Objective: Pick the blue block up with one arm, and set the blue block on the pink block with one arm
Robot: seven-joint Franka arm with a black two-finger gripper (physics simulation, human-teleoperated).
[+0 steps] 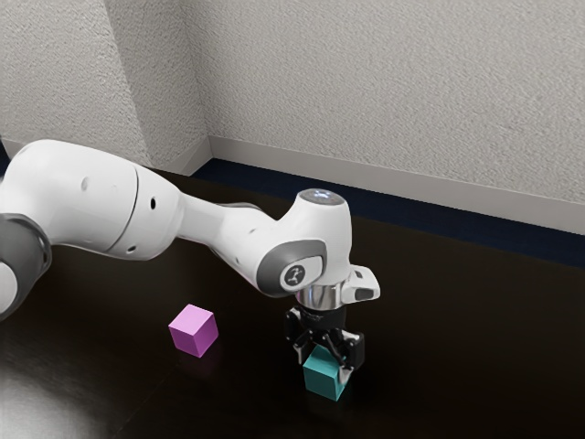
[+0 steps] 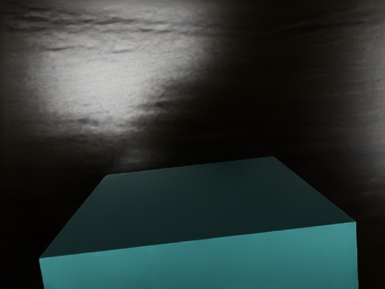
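The gripper (image 1: 325, 350) is being held down at the blue block (image 1: 324, 377), apparently on the table (image 1: 475, 347); its grip cannot be told. The pink block (image 1: 193, 329), at nine o'clock, well apart, is being left bare: lifting and stacking are being judged outstanding

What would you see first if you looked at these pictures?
First, the big white robot arm reaching in from the exterior view's left, with its black gripper down right at a blue block on the dark, shiny table. Next, a bright pink block sitting by itself, apart from the blue one, toward the exterior view's left.
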